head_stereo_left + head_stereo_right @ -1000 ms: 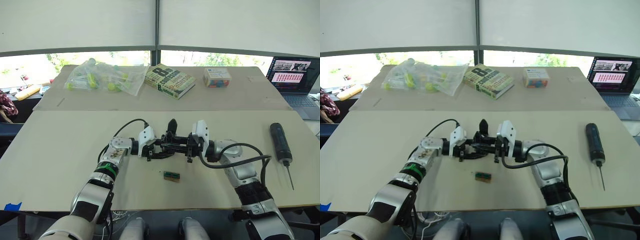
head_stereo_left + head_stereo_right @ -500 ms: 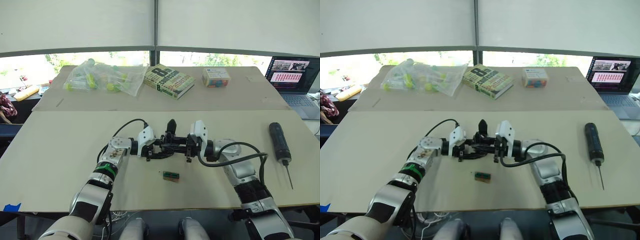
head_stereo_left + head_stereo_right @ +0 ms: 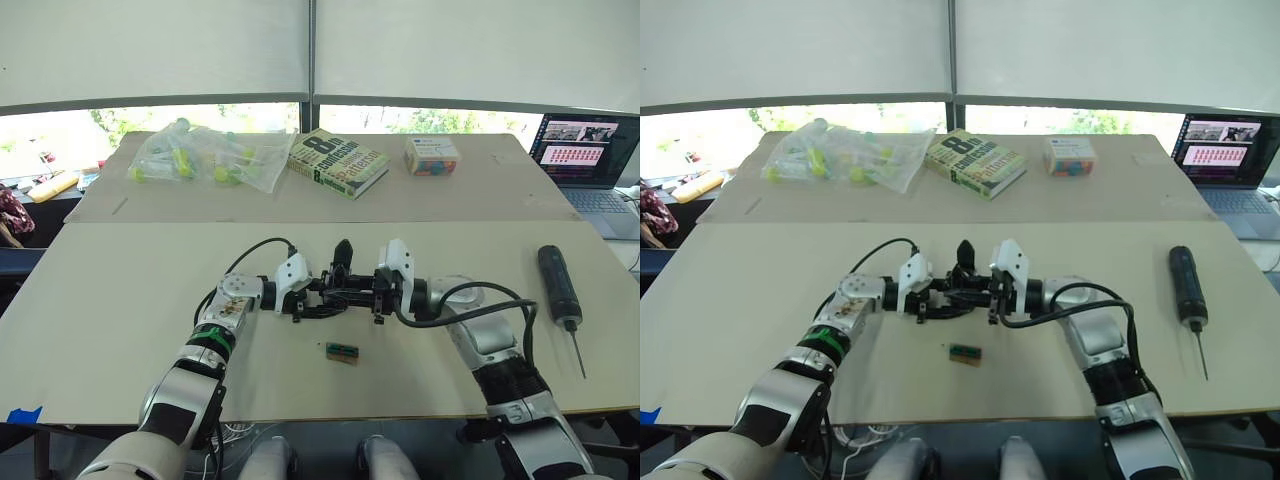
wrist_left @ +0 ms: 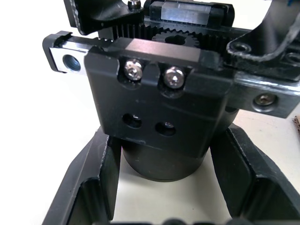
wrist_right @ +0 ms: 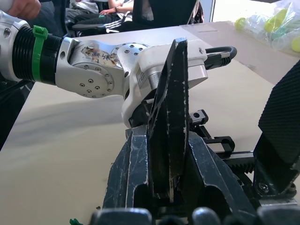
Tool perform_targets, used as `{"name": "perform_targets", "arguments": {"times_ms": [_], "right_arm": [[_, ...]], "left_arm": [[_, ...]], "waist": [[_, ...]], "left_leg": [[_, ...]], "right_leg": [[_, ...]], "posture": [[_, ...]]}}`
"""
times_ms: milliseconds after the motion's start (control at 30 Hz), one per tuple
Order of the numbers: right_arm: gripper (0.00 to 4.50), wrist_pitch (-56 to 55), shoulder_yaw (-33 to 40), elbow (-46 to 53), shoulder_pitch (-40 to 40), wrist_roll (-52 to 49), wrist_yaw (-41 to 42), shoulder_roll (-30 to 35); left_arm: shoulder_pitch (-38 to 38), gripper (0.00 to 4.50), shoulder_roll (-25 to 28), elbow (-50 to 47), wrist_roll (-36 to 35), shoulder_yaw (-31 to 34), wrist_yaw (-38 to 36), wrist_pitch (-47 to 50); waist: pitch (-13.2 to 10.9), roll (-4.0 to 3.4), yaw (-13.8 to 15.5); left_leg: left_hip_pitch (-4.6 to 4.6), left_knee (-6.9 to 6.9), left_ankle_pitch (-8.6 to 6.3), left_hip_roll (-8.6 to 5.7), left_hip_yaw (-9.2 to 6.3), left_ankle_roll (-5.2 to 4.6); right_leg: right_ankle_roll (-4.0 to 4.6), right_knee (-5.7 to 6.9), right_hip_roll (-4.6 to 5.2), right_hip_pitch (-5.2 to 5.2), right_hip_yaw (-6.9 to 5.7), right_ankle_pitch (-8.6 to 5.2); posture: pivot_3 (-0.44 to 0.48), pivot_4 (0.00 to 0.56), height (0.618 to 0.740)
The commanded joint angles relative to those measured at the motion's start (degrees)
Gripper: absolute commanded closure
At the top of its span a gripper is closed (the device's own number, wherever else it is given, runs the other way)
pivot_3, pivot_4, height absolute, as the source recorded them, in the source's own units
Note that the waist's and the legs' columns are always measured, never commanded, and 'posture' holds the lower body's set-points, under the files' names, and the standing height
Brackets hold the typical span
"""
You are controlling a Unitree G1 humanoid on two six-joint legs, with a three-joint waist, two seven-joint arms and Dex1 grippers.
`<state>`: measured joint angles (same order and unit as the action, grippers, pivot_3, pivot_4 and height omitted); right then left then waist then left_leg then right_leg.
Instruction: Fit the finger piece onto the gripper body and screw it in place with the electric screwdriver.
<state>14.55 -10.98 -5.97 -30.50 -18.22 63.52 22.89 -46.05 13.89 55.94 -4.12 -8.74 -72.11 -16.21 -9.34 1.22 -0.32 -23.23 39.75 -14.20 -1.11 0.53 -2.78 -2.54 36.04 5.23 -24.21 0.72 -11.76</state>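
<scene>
Black on black: the gripper body [image 3: 338,288] sits right between the two grippers, its upright pointed finger rising above them, on the pale table [image 3: 120,300].
Left gripper: the left gripper [image 4: 164,187] has its two fingers closed on either side of the body's round base; from the wrist they look close against it, so I call it clamped on the base rather than spread around it.
Right gripper: the right gripper [image 5: 197,154] comes in from the opposite side, and its wrist view shows the finger piece [image 5: 169,122], a scuffed black wedge standing point-up, pinched between its fingers.
Where the piece is: just in front of the left gripper's white housing, at the body's toothed rail, touching or very nearly so; I cannot tell whether it is seated.
Mounting face: the left wrist view shows two silver screws on the body's block and two bare holes just below them.
Step in hand: fitting, by my reading; the piece is being brought onto the body and no screwing has begun.
Electric screwdriver: the electric screwdriver [image 3: 559,290] lies well off to the right gripper's outer side, bit towards the robot, untouched.
Also nearby: a small green-and-black block [image 3: 342,351] lies on the table just on the robot's side of both grippers.
Next move: seat the wedge squarely, then free the right gripper to fetch the driver while the left steadies the base.
</scene>
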Motion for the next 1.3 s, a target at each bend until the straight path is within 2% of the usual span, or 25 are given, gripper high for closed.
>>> {"name": "perform_targets", "arguments": {"times_ms": [33, 467, 800, 867, 1067, 1100, 1167, 1300], "right_arm": [[4.09, 3.11, -2.14, -1.44, 0.97, 2.24, -0.29, 1.29], [4.09, -1.86, -1.55, -4.23, -0.59, 2.10, 0.30, -0.51], [4.09, 1.42, -0.16, -2.71, -1.80, -1.21, 1.87, -1.27], [3.05, 0.38, 1.02, -1.50, -2.00, -3.13, 2.17, -2.47], [1.00, -2.60, 2.88, -0.56, -3.10, -5.48, 3.93, -4.07], [0.54, -2.69, 3.16, -0.42, -3.20, -6.02, 4.19, -4.28], [0.02, -3.08, 3.56, -0.25, -3.33, -6.54, 4.57, -4.58], [0.02, -5.38, 5.44, 1.05, -3.41, -8.30, 4.69, -5.38]], "left_arm": [[0.86, 2.22, 0.84, -0.36, 0.87, -0.40, -0.78, 0.60], [1.79, 2.22, 0.86, -1.35, 0.78, -0.36, -0.29, 1.19], [2.95, 2.22, 1.11, -2.44, 0.62, -0.29, -0.41, 1.63], [3.17, 2.22, 1.30, -2.52, 0.64, -0.25, -0.44, 1.75], [3.45, 2.22, 1.48, -2.65, 0.66, -0.32, -0.53, 2.25], [3.45, 2.22, 1.53, -2.58, 0.68, -0.35, -0.59, 2.26], [3.40, 2.22, 1.61, -2.42, 0.73, -0.36, -0.62, 2.25], [3.25, 2.22, 1.72, -2.29, 0.78, -0.33, -0.43, 2.57]], "waist": [[0.00, 0.00, 0.00], [0.07, 0.01, -0.39], [0.07, 0.01, -0.47], [0.06, 0.01, -0.47], [0.06, 0.01, -0.48], [0.06, 0.01, -0.49], [0.06, 0.01, -0.52], [0.06, 0.01, -0.54]], "left_leg": [[0.00, 0.00, 0.00, 0.00, 0.00, 0.00], [0.09, -0.01, 0.00, 0.03, 0.00, 0.00], [0.08, -0.01, 0.00, 0.04, 0.00, 0.00], [0.06, -0.02, 0.00, 0.05, 0.00, 0.00], [-0.02, -0.01, 0.00, 0.03, -0.01, 0.01], [-0.02, -0.01, 0.00, 0.03, -0.01, 0.01], [-0.02, -0.02, 0.00, 0.03, -0.01, 0.01], [-0.01, -0.02, 0.00, 0.05, -0.01, 0.01]], "right_leg": [[0.00, -0.01, 0.00, 0.00, 0.00, 0.00], [0.00, 0.03, -0.02, 0.06, 0.00, 0.00], [0.00, 0.04, -0.03, 0.04, 0.01, 0.00], [0.00, 0.03, -0.02, 0.01, 0.01, 0.00], [0.00, 0.03, 0.00, -0.06, 0.01, 0.00], [0.00, 0.03, 0.00, -0.06, 0.01, 0.00], [0.01, 0.02, 0.00, -0.06, 0.01, 0.00], [0.01, 0.03, -0.01, -0.06, 0.01, 0.00]], "posture": [[0.000, 0.150, 0.740], [0.000, 0.150, 0.740], [0.000, 0.150, 0.740], [0.000, 0.150, 0.740], [0.000, 0.150, 0.740], [0.000, 0.150, 0.740], [0.000, 0.150, 0.740], [0.000, 0.150, 0.740]]}}
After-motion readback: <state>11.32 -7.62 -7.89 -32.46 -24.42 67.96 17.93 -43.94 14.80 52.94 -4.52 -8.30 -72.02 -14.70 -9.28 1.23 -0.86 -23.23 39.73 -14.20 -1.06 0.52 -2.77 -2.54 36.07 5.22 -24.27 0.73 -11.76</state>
